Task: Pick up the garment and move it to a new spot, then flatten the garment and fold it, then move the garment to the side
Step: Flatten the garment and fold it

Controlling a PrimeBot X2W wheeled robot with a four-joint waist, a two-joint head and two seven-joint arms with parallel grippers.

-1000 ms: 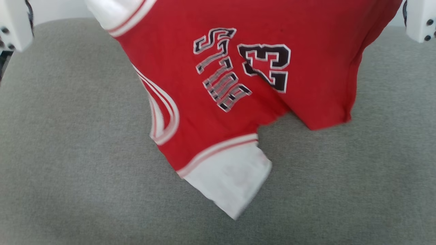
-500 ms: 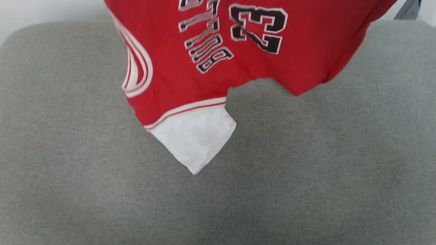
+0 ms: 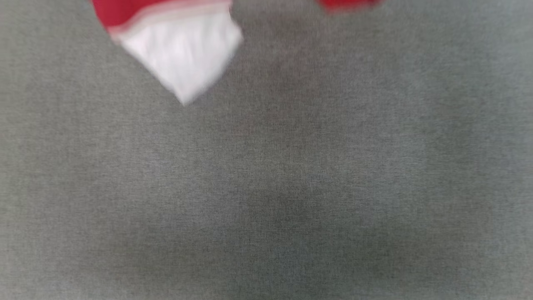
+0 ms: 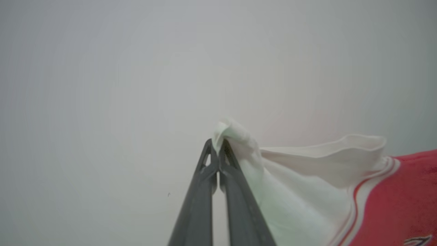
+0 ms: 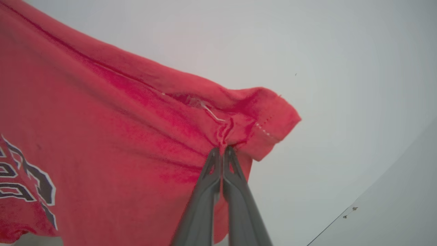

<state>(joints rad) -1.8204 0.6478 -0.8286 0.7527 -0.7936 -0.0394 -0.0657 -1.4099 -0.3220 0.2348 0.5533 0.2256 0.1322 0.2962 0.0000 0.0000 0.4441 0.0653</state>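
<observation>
Garment (image 3: 179, 54) blurred at top left of head view, white sleeve tip hanging over grey surface (image 3: 291, 187); red scrap at top edge further right. Left wrist view: left gripper (image 4: 217, 145), jaws pinched tight on bunched white sleeve edge, red body trailing off right. Right wrist view: right gripper (image 5: 222, 150), jaws clamped on red hem corner, black lettering at lower left.
</observation>
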